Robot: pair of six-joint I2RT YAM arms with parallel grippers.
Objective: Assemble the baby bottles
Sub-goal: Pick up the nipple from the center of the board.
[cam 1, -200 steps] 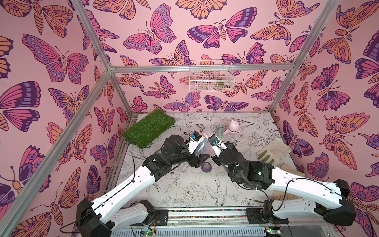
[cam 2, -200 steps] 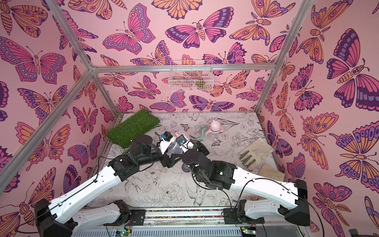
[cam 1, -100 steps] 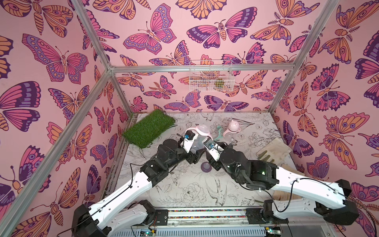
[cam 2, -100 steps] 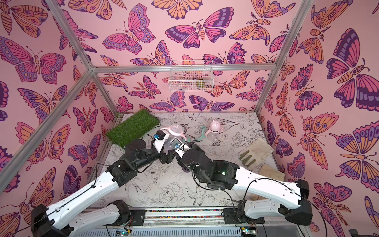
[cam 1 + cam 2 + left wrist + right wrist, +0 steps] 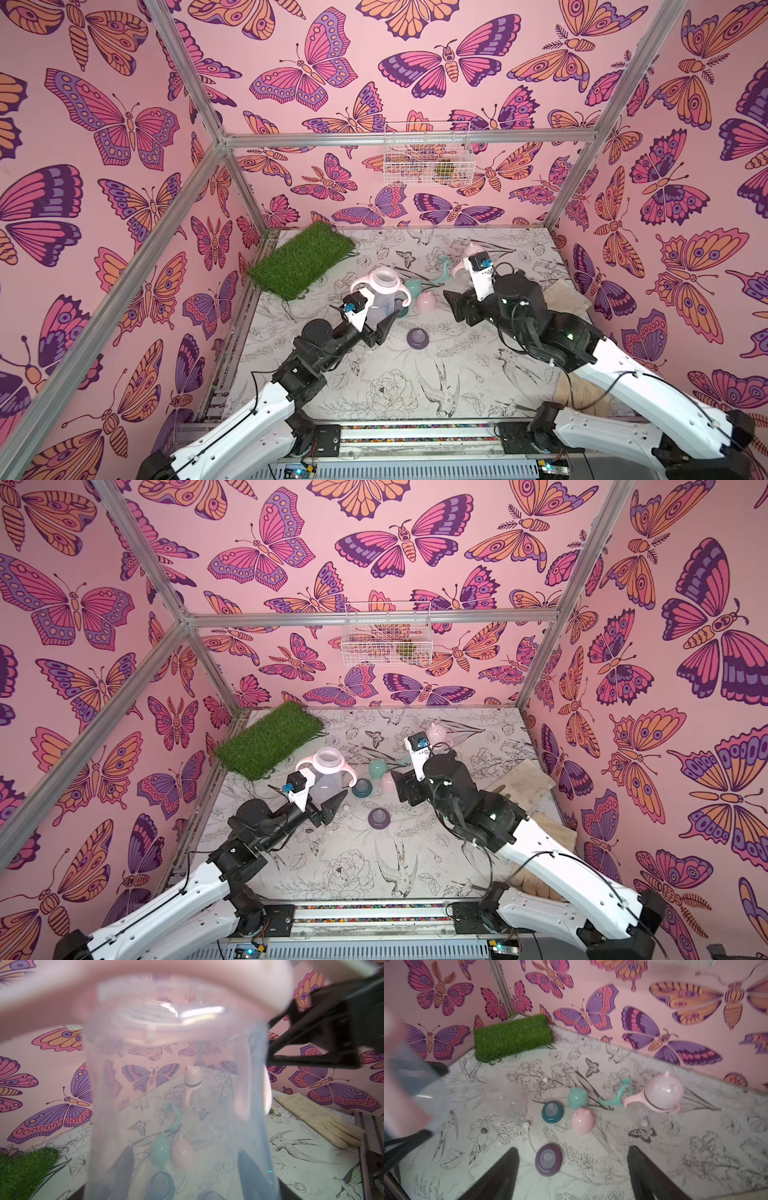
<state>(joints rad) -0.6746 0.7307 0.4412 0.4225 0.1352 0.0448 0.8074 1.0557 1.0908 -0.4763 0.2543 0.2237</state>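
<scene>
My left gripper [image 5: 376,322] [image 5: 323,801] [image 5: 187,1169] is shut on a clear baby bottle [image 5: 384,293] [image 5: 326,777] [image 5: 176,1053], held upright above the table with a pink two-handled ring [image 5: 360,284] round its neck. My right gripper [image 5: 453,302] [image 5: 572,1149] stands open and empty to the right of it, above a purple nipple collar [image 5: 417,337] [image 5: 548,1160]. A teal collar [image 5: 552,1111], a teal cap [image 5: 578,1098], a pink cap [image 5: 581,1120] and a teal handle ring [image 5: 616,1095] lie on the table. A bottle with a pink cap [image 5: 662,1093] lies behind them.
A green grass mat [image 5: 301,259] lies at the back left corner. A pale glove [image 5: 565,293] rests by the right wall. A wire basket [image 5: 428,160] hangs on the back wall. Another clear bottle [image 5: 508,1103] lies on the table near the teal collar.
My right gripper has opened, let go of the bottle and drawn back to the right. The left gripper keeps the bottle with its pink ring and has shifted left.
</scene>
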